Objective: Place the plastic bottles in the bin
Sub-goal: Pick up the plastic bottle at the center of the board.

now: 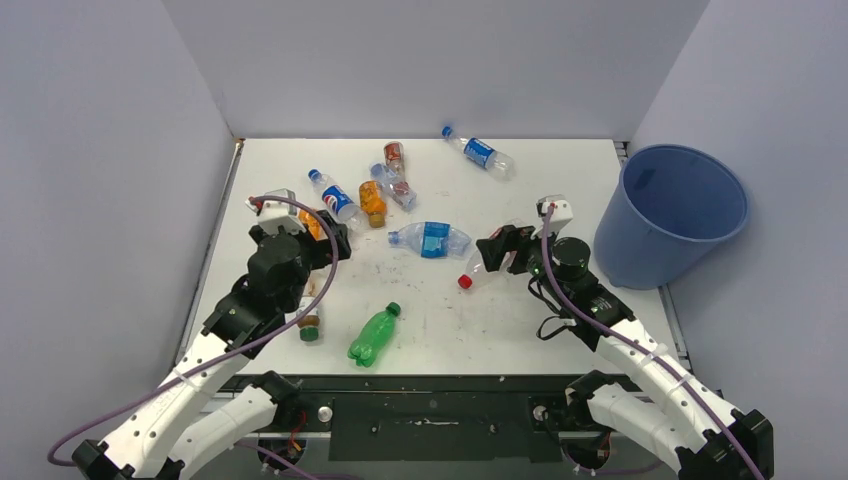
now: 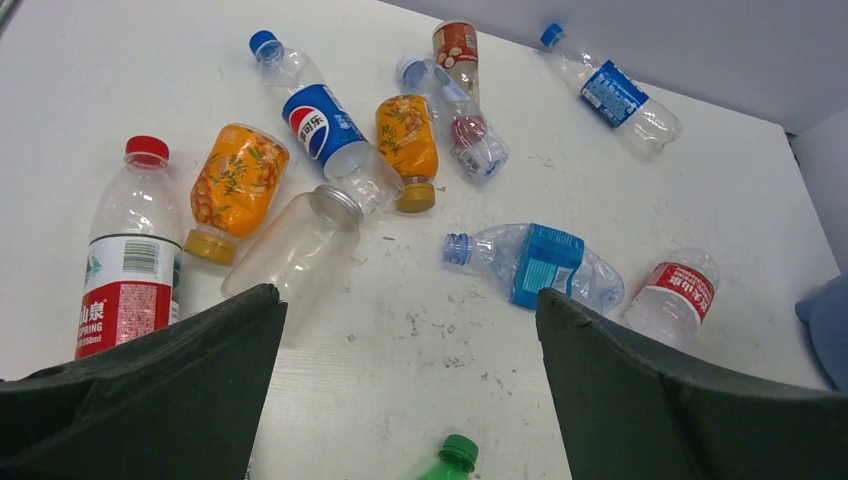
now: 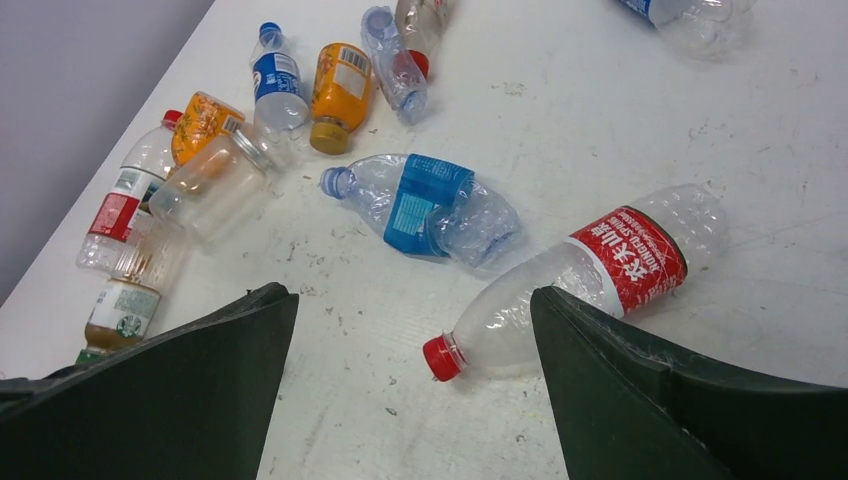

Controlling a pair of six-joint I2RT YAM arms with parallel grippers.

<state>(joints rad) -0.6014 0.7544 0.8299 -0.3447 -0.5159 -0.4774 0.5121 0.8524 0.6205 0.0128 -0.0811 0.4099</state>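
Observation:
Several plastic bottles lie on the white table. A clear bottle with a red label and red cap [image 3: 590,275] lies just ahead of my right gripper [image 3: 412,292], which is open and empty; its right finger overlaps the bottle's body in the right wrist view. My left gripper [image 2: 408,295] hovers open and empty over bare table, with a green bottle [image 2: 455,458] below it and an uncapped clear bottle [image 2: 300,240] by its left finger. A crushed blue-label bottle [image 1: 432,240] lies between the two grippers. The blue bin [image 1: 640,250] stands at the table's right edge, beyond my right gripper [image 1: 495,250].
Orange bottles [image 2: 235,185], a Pepsi bottle [image 2: 315,120] and a red-label bottle [image 2: 135,260] cluster at the left. Another blue-label bottle [image 1: 480,152] lies near the back wall. A small green-capped bottle [image 1: 309,325] lies beside the left arm. Grey walls enclose three sides.

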